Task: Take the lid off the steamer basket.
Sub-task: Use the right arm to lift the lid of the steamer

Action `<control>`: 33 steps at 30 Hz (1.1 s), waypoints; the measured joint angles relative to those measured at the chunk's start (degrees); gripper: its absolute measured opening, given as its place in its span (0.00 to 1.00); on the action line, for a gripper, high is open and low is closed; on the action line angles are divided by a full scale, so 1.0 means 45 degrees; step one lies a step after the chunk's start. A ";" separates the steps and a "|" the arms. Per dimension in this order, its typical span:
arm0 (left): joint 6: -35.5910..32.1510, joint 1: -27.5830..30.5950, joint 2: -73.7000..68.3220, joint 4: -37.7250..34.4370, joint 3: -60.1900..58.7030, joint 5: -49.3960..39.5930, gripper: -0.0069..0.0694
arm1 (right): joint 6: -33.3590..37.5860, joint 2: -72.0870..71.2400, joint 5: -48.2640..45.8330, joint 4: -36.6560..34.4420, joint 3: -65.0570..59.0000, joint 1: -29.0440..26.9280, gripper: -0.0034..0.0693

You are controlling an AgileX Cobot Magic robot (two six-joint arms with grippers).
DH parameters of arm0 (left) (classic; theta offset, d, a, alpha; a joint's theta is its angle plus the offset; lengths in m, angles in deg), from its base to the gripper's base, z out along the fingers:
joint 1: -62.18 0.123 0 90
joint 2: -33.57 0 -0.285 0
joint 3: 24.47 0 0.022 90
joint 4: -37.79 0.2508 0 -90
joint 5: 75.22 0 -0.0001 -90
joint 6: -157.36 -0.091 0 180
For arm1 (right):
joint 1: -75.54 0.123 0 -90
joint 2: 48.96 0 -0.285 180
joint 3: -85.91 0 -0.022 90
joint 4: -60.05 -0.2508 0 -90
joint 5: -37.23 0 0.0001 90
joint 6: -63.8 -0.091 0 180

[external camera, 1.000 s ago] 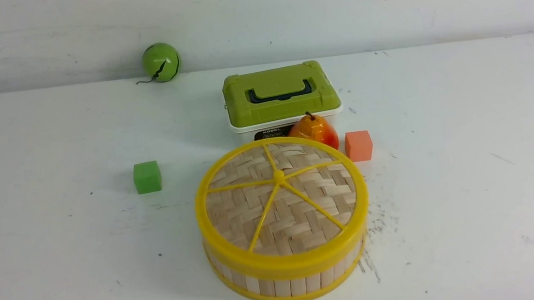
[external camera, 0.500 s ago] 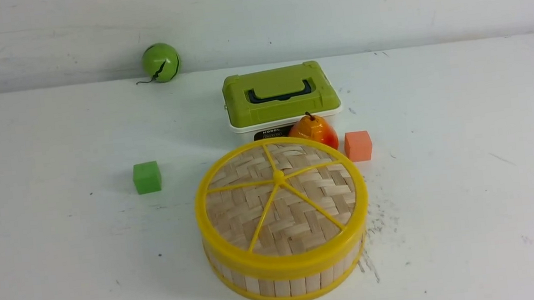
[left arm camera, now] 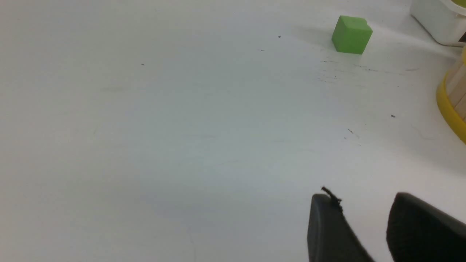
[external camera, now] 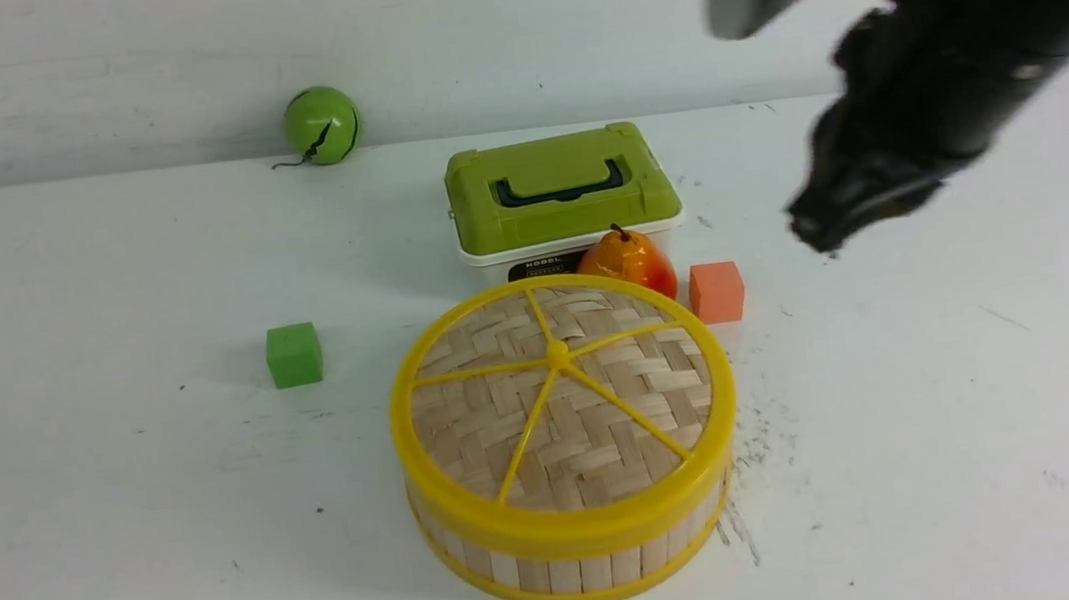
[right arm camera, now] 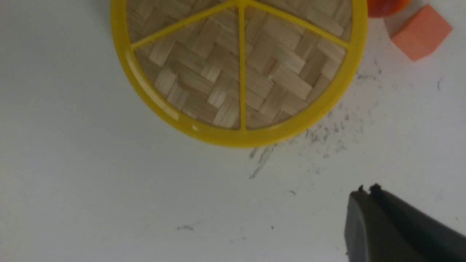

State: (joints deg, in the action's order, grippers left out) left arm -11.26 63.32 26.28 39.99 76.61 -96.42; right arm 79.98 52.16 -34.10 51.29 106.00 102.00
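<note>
— Where is the lid?
— We see it sitting on the steamer basket, mid desk, closer to our side.
— And our jaws?
— Our right jaws are squeezed together in the air, our left jaws stand apart

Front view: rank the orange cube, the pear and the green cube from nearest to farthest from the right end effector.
From the right end effector, raised on the right side:
1. orange cube, just to its left and lower.
2. pear, left of that cube, in front of the green box.
3. green cube, far over on the left side.
</note>
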 joint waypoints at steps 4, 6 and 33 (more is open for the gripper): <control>0.0000 0.0000 0.0000 0.0000 0.0000 0.0000 0.40 | -0.0759 0.2613 0.0000 0.0326 0.2356 0.0884 0.10; 0.0000 0.0000 0.0000 0.0000 0.0000 0.0000 0.40 | -0.1160 0.4160 0.0014 0.0360 0.3574 0.1272 0.19; 0.0000 0.0000 0.0000 0.0000 0.0000 0.0000 0.40 | -0.1782 0.7452 0.0012 0.0842 0.5573 0.1985 0.20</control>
State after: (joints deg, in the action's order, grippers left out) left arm -11.26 63.32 26.28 39.99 76.61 -96.42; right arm 71.96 85.70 -34.04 55.08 131.07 110.94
